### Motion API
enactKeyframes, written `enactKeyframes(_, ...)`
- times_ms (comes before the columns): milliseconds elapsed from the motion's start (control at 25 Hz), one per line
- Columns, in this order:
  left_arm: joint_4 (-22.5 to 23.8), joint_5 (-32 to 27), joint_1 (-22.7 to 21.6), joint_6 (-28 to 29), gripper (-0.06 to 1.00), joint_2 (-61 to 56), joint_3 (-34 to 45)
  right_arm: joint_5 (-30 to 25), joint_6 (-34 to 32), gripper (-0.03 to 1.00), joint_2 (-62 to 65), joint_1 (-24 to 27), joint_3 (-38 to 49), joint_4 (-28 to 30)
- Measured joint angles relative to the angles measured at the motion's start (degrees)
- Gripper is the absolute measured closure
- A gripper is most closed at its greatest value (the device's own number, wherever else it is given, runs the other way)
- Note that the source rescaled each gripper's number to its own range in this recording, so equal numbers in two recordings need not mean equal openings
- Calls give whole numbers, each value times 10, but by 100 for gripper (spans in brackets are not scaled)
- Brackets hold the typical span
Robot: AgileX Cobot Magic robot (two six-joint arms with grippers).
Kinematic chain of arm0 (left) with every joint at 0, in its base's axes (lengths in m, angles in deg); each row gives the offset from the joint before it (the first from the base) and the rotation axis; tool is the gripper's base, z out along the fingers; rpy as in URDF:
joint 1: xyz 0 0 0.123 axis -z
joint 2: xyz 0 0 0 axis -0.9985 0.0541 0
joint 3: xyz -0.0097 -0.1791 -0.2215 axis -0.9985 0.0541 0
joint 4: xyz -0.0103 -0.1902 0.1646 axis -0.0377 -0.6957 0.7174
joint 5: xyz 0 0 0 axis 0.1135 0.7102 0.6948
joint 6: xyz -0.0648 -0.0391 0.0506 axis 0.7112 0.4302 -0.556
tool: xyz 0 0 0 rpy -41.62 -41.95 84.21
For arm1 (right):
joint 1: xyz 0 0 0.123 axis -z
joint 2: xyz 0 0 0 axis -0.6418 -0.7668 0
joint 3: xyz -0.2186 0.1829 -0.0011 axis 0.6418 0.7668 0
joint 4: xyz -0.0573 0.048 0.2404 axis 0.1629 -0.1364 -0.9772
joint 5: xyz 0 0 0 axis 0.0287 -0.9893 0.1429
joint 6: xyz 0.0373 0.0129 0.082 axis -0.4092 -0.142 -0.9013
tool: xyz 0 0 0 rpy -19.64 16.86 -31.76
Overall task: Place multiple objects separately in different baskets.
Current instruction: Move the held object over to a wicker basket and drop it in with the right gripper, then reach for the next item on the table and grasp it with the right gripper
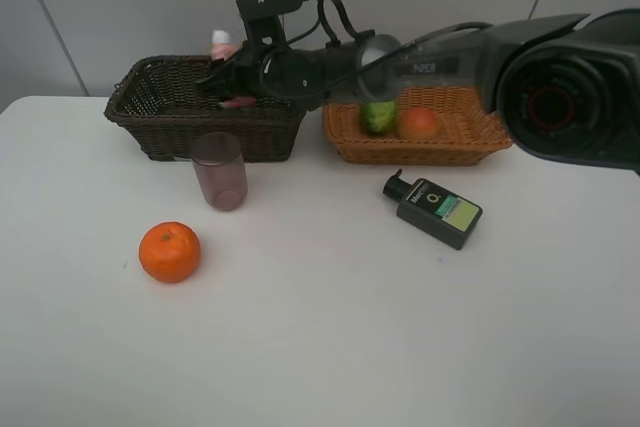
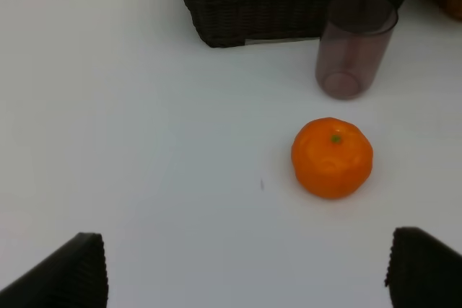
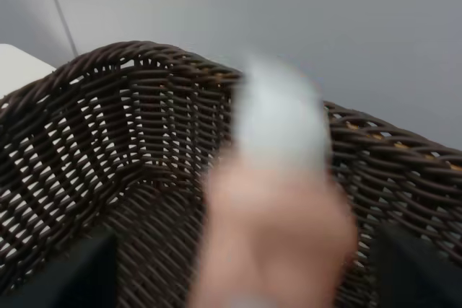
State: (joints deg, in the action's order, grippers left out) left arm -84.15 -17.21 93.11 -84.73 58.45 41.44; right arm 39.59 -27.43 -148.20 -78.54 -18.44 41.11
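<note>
My right gripper [image 1: 236, 85] reaches across over the dark brown basket [image 1: 150, 119]. The pink squeeze bottle [image 3: 278, 200] is blurred between its fingers [image 3: 86, 268], which stand clear of its sides; its top [image 1: 224, 45] shows above the basket's back rim. On the table lie the orange [image 1: 170, 252] and the purple cup [image 1: 219, 170]. My left gripper [image 2: 245, 272] is open and empty, a short way back from the orange [image 2: 332, 158]. The green citrus fruit [image 1: 378, 115] and the peach [image 1: 419, 124] lie in the light tan basket [image 1: 440, 154]. The dark green pump bottle [image 1: 435, 210] lies flat in front of it.
The two baskets stand side by side at the back of the white table, against a grey wall. The cup [image 2: 355, 45] stands close to the dark basket's front wall [image 2: 253, 12]. The right arm's bulk hangs over the tan basket.
</note>
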Motion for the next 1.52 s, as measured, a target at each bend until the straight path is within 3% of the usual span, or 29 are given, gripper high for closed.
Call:
enactKeyframes(40,0,0,0,0,-6,0,0,-2,0,29,1,0,0,0)
enactKeyframes(80,0,0,0,0,-6,0,0,-7,0,16,2,0,0,0)
enactKeyframes(120,0,0,0,0,-6,0,0,-15,0,9,5,0,0,0)
enactKeyframes(240,0,0,0,0,-6,0,0,-60,0,0,21,0,0,0)
enactKeyframes(440,0,0,0,0,-6,0,0,-202,-1,-1,80,0,0,19)
enactKeyframes(800,0,0,0,0,-6,0,0,-554,66,-3,173,1,0,65)
enactKeyframes(960,0,0,0,0,-6,0,0,-654,72,-3,181,9,0,76)
enactKeyframes(1280,0,0,0,0,-6,0,0,-753,72,-3,182,34,0,90)
enactKeyframes(1400,0,0,0,0,-6,0,0,-749,72,-3,195,46,27,90)
enactKeyframes(1520,0,0,0,0,-6,0,0,-709,86,-3,229,67,100,91)
